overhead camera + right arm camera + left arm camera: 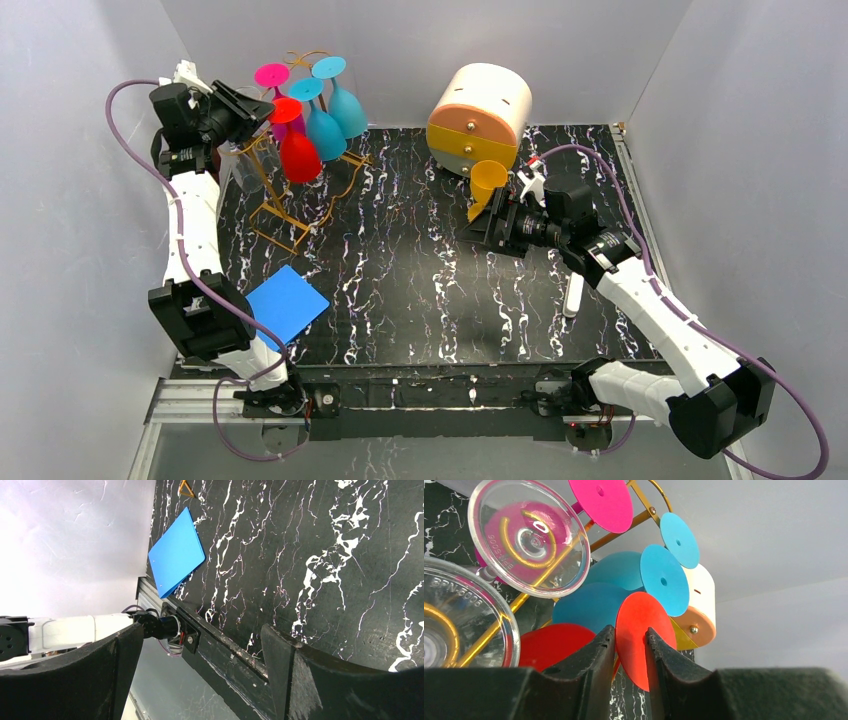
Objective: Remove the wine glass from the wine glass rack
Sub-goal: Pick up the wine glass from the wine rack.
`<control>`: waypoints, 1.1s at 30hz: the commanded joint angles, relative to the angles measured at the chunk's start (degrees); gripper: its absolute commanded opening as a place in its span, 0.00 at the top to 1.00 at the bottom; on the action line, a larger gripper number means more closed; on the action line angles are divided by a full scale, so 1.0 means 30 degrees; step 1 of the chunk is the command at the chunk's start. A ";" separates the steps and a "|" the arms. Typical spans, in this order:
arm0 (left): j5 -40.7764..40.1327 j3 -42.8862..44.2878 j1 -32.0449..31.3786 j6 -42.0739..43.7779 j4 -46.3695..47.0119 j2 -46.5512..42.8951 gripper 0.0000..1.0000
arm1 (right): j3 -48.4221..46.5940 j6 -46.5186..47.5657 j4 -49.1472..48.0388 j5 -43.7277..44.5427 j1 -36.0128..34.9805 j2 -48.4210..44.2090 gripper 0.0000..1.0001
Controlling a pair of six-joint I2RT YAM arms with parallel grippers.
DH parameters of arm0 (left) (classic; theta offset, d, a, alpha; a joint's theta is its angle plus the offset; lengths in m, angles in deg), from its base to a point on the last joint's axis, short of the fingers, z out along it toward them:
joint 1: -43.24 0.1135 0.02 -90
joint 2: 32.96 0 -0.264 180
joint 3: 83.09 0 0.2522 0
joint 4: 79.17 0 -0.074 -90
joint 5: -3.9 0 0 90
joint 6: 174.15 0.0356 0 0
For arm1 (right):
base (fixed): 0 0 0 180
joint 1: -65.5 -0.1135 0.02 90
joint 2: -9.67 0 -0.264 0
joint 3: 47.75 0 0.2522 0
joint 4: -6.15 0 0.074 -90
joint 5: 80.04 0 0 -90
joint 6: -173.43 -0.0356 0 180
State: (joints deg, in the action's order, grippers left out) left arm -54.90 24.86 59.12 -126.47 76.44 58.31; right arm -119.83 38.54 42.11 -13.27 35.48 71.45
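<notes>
The gold wire rack (272,195) stands at the back left and holds several upside-down wine glasses: red (299,155), two blue (326,130), magenta (272,76) and clear ones (529,537). My left gripper (262,108) is at the red glass's foot. In the left wrist view the jaws stand narrowly apart with the round red foot (636,625) not yet gripped between the fingertips, gripper midpoint (630,632). The red bowl (551,647) shows behind the left finger. My right gripper (488,226) is wide open and empty above the table's middle right, also in the right wrist view (202,667).
A round cream-and-orange drawer box (480,118) stands at the back centre-right, with a yellow-orange cup (487,185) in front of it. A blue square sheet (287,305) lies at the front left and shows again in the right wrist view (177,552). A white stick (573,295) lies right of centre.
</notes>
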 commanded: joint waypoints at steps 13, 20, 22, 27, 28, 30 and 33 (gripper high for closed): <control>0.3327 -0.0856 0.0594 -0.0676 0.0978 -0.0164 0.81 | -0.0430 0.0454 0.0584 0.0933 0.0047 -0.0362 0.05; 0.3340 -0.0841 0.0654 -0.0828 0.1089 -0.0054 0.87 | -0.0437 0.0488 0.0541 0.0973 0.0047 -0.0439 0.05; 0.3344 -0.0841 0.0643 -0.0861 0.1075 -0.0025 0.88 | -0.0457 0.0488 0.0541 0.0970 0.0060 -0.0437 0.05; 0.3114 -0.0913 0.0684 -0.1075 0.1115 0.0001 0.93 | -0.0451 0.0488 0.0541 0.0997 0.0046 -0.0385 0.05; 0.3121 -0.0974 0.0684 -0.1215 0.1219 -0.0028 0.93 | -0.0451 0.0474 0.0541 0.0987 0.0053 -0.0401 0.05; 0.3480 -0.1087 0.0683 -0.1572 0.1708 -0.0037 0.93 | -0.0483 0.0459 0.0557 0.0951 0.0046 -0.0365 0.05; 0.3842 -0.1341 0.0706 -0.2367 0.2494 -0.0086 0.96 | -0.0568 0.0402 0.0591 0.0968 0.0046 -0.0334 0.05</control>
State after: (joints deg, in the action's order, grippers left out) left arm -46.11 22.22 60.75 -131.09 81.71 58.50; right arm -119.83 39.05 43.90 -10.97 35.48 71.45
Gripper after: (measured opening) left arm 0.063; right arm 0.950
